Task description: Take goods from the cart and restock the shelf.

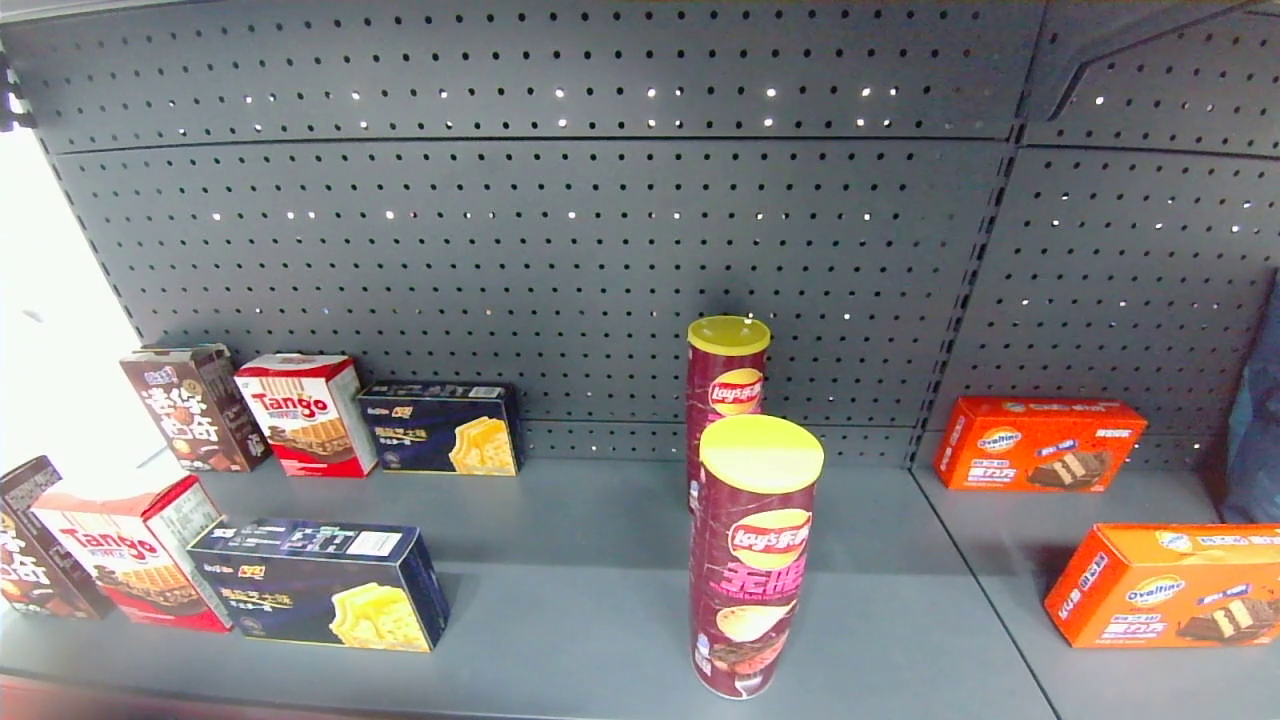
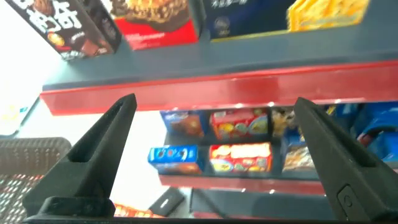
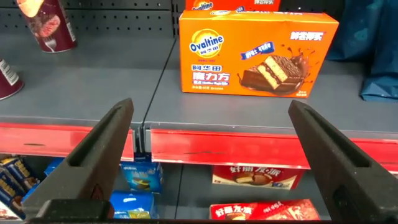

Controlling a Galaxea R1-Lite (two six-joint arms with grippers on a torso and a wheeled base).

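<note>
On the grey shelf (image 1: 560,560) stand two maroon chip cans with yellow lids, one in front (image 1: 755,560) and one behind (image 1: 727,385). Two orange cake boxes (image 1: 1165,585) (image 1: 1040,443) lie to the right. At the left sit dark blue (image 1: 325,583), red-and-white (image 1: 135,552) and brown boxes (image 1: 195,405). My left gripper (image 2: 211,162) hangs open below the shelf's red front edge (image 2: 217,87), under the left boxes. My right gripper (image 3: 211,162) is open in front of the shelf edge (image 3: 224,144), facing the front orange box (image 3: 255,53). Neither holds anything.
A perforated dark back panel (image 1: 560,250) rises behind the goods. A vertical divider line (image 1: 975,570) splits the shelf left of the orange boxes. Lower shelves carry blue and red snack packs (image 2: 239,146) (image 3: 258,177). Bare shelf lies between the blue boxes and the cans.
</note>
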